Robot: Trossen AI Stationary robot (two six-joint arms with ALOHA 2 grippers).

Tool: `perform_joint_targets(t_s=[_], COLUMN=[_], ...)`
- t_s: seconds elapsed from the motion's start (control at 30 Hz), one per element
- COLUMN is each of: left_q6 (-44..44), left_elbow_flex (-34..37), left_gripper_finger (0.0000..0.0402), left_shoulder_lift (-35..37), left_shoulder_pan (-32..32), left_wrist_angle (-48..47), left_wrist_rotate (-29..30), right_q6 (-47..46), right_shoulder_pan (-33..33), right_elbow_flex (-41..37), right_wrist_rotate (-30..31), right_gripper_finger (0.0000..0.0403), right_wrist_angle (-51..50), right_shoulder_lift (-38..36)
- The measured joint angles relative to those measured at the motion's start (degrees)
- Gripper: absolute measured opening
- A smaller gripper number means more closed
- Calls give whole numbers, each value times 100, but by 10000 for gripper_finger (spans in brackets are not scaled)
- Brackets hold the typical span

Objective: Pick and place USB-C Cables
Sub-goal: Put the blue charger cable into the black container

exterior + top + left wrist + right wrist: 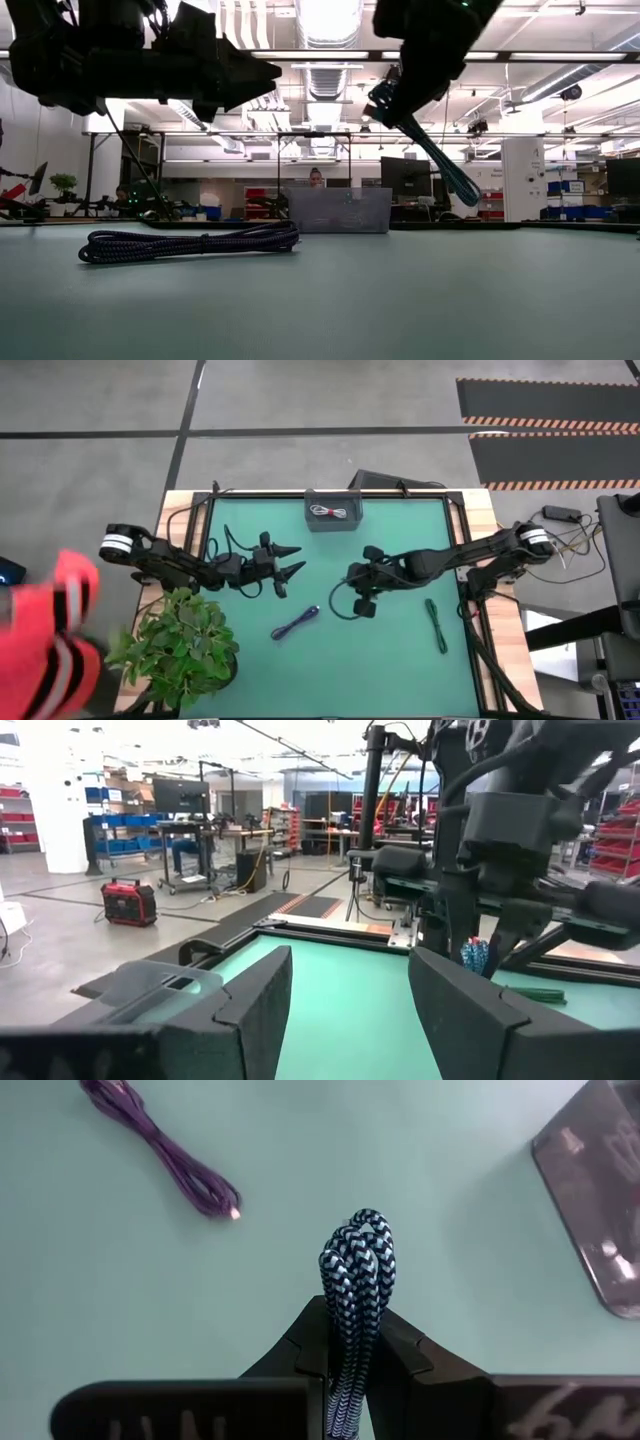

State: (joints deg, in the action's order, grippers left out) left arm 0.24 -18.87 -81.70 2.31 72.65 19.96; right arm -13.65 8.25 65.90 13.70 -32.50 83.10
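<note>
High view: green table mat (400,660) carrying grey rectangular tray (333,512), white-red cable inside. Right gripper (355,1342) is clamping blue braided cable bundle (356,1270) aloft, presumably tray-bound. Left gripper (296,560) is idling, fingers apart. Purple cable (296,622) is lying mid-mat, dark green cable (436,625) at right.

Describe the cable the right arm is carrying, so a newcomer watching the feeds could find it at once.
Start at the green table mat and find the right gripper raised near its middle. Pinched in it is the blue cable, a folded bundle braided blue and white. Unlike the purple cable and the dark green cable, which lie flat on the mat, it hangs in the air.
</note>
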Motion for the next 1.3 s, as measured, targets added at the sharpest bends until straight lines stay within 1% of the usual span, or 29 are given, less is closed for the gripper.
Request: perform_joint_targets(t_s=[0.1,0.27,0.33,0.4,0.53,0.67,0.97,1.07,1.2,1.3], left_q6=[-9,-53,-145,-152,-147,-9,638,666,829,965], left_elbow_flex=[7,30,55,69,131,147,253,351,441,446], left_gripper_finger=[187,187,187,187,187,187,187,187,187,187], left_shoulder_lift=[35,103,130,130,132,269,1071,1435,1852,2057], left_shoulder_pan=[0,2,2,7,11,-12,-18,-44,-70,-79], left_wrist_angle=[15,19,18,21,9,68,27,24,-23,-134], left_wrist_rotate=[1,-1,-1,-2,-2,13,36,100,199,205], right_q6=[43,143,293,520,1104,1609,2553,2979,3196,3331], right_shoulder_pan=[0,-13,-56,-154,-412,-698,-1181,-1310,-1540,-1679], right_elbow_flex=[562,1477,1748,1974,2252,2394,2480,2485,2823,3141], right_wrist_rotate=[33,570,719,743,749,755,747,721,693,694], right_gripper_finger=[24,24,24,24,24,24,24,24,24,24], right_wrist_angle=[-751,-2194,-2564,-2752,-2752,-2512,-1475,-1027,-1034,-1284], right_shoulder_lift=[330,859,1016,1135,1267,1268,1087,1048,1108,1293])
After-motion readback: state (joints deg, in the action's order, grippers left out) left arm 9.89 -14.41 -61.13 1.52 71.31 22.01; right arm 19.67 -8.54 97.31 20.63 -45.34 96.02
